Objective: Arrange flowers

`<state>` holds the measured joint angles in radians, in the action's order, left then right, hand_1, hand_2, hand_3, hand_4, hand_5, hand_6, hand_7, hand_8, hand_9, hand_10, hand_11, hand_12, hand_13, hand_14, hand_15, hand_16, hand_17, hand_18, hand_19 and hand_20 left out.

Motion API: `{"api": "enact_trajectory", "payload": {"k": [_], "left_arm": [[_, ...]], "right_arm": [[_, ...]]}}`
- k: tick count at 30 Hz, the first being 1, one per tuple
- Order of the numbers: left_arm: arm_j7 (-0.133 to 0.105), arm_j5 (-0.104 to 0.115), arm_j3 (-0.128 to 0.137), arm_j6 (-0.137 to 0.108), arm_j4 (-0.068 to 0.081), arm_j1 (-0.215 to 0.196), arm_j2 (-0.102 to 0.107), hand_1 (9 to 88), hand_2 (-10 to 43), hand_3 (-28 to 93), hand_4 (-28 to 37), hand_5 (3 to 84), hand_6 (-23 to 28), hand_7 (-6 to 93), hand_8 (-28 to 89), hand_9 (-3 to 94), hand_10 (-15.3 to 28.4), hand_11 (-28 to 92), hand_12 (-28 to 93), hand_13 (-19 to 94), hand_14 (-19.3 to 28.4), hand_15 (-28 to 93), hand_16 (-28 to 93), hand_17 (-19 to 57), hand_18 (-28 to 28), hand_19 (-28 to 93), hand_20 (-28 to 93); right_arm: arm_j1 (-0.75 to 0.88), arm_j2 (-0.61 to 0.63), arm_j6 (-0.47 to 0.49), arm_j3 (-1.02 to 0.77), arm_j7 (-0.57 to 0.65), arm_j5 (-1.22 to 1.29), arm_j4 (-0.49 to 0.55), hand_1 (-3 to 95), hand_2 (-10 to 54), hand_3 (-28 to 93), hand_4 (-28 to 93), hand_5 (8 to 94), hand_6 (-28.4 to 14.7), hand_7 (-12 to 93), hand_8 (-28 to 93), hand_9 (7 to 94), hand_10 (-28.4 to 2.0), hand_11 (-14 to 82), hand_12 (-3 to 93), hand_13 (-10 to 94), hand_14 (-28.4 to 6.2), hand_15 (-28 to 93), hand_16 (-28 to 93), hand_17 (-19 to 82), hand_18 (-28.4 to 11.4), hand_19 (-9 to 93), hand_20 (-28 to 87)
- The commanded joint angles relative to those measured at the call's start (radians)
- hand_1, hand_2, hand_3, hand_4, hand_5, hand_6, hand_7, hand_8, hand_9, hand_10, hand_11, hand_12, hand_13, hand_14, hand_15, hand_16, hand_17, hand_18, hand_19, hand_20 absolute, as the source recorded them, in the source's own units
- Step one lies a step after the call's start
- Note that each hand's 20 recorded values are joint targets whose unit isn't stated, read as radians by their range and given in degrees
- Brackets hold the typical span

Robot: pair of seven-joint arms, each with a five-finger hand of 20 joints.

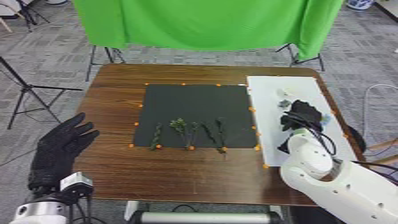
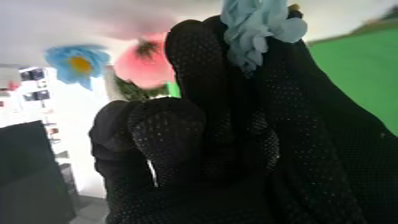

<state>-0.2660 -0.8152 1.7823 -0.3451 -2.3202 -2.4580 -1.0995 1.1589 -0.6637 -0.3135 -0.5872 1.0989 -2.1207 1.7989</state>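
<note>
Over the white board [image 1: 274,125], the right hand [image 1: 302,116] is at the board's middle. In the right wrist view the right hand [image 2: 222,120] pinches a pale blue flower [image 2: 244,35] between its fingertips and thumb. A blue flower [image 2: 67,57] with a yellow centre and a pink flower [image 2: 142,71] show beyond its fingers. A pale flower [image 1: 286,92] and a small grey-blue flower [image 1: 284,103] lie on the board near the hand. Several green stems [image 1: 179,125] lie on the black mat [image 1: 195,97]. The left hand [image 1: 58,150] is open at the table's left edge.
Orange markers run around the mat and board on the brown wooden table [image 1: 178,175]. A green cloth [image 1: 209,22] hangs behind the table's far edge, with tripod stands [image 1: 34,87] on the floor around it.
</note>
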Motion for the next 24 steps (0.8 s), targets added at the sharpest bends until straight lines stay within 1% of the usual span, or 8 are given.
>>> {"api": "enact_trajectory", "payload": {"k": [1,5,10,11,15,20,22,24], "left_arm": [[0.008,0.003,0.03,-0.001,-0.01,-0.036,-0.021,25.6,4.9,83,-18.6,42.7,11.7,15.5,-10,39.8,20.2,28,10,31,27.3,53,-10,-5.8,23.8,62,-6],[0.021,0.0,0.046,-0.003,-0.013,-0.043,-0.035,25.6,4.9,83,-18.7,42.7,11.7,15.5,-10,39.9,20.2,28,9,31,27.3,53,-10,-5.9,23.8,62,-6],[0.013,0.004,0.074,-0.017,-0.019,-0.063,-0.052,25.6,5.0,83,-18.8,42.7,11.8,15.4,-10,39.7,20.2,28,9,31,27.2,53,-10,-5.9,23.8,62,-6],[0.007,0.006,0.079,-0.028,-0.021,-0.07,-0.052,25.6,5.0,83,-18.7,42.6,11.7,15.5,-10,39.7,20.2,28,9,31,27.3,53,-10,-5.9,23.8,62,-6],[0.002,0.007,0.106,-0.041,-0.022,-0.079,-0.066,25.5,4.9,83,-18.6,42.6,11.7,15.4,-10,39.4,20.1,28,10,31,27.2,53,-10,-5.9,23.8,62,-6],[-0.001,0.009,0.103,-0.042,-0.008,-0.052,-0.065,25.5,4.9,83,-18.7,42.5,11.7,15.4,-10,39.3,20.2,28,10,30,27.2,53,-10,-6.0,23.9,63,-6],[0.006,0.005,0.098,-0.035,-0.001,-0.031,-0.059,25.5,5.0,83,-18.7,42.6,11.7,15.4,-10,39.4,20.2,28,9,30,27.2,53,-10,-6.1,23.9,63,-6],[0.016,0.001,0.09,-0.038,0.004,-0.005,-0.045,25.5,5.1,83,-18.7,42.5,11.6,15.5,-10,39.3,20.2,28,9,30,27.2,53,-10,-6.1,23.9,63,-6]], "right_arm": [[-0.076,-0.049,-0.029,-0.015,-0.062,-0.044,0.096,51.4,-9.5,80,-28,84.6,-0.7,25,3,86.0,-8.6,33.9,32.0,77,-9.2,79,18,38,-27.7,93,42],[-0.116,-0.131,-0.004,-0.006,-0.136,-0.015,0.13,51.5,-9.5,80,-28,84.9,-0.9,24,3,86.1,-8.8,34.1,32.2,77,-9.2,79,18,38,-27.7,93,42],[-0.159,-0.282,0.062,0.022,-0.272,0.053,0.149,51.7,-9.5,80,-28,85.0,-1.0,24,4,85.8,-9.2,34.5,32.3,77,-9.3,80,18,37,-27.3,93,43],[-0.167,-0.315,0.085,0.027,-0.307,0.076,0.15,51.7,-9.5,80,-28,84.9,-1.0,24,4,85.8,-9.2,34.5,32.3,77,-9.3,80,18,37,-27.3,93,43],[-0.206,-0.444,0.141,0.09,-0.412,0.065,0.11,51.4,-9.5,80,-28,84.6,-1.0,24,4,85.3,-9.6,35.1,32.4,76,-9.5,80,19,36,-26.7,93,43],[-0.233,-0.572,0.124,0.172,-0.48,0.068,0.017,50.7,-9.5,81,-28,84.0,-0.6,25,4,84.0,-10.7,37.3,32.2,75,-9.5,81,19,35,-26.0,93,42],[-0.249,-0.6,0.118,0.203,-0.479,0.074,-0.009,50.3,-9.5,81,-28,83.7,-0.4,25,4,83.6,-11.0,38.4,31.4,74,-9.6,81,19,34,-26.1,93,41],[-0.246,-0.631,0.118,0.217,-0.495,0.08,-0.04,50.1,-9.5,81,-28,83.6,-0.3,26,3,83.3,-11.3,39.1,31.2,74,-9.7,81,19,34,-25.9,93,41]]}}
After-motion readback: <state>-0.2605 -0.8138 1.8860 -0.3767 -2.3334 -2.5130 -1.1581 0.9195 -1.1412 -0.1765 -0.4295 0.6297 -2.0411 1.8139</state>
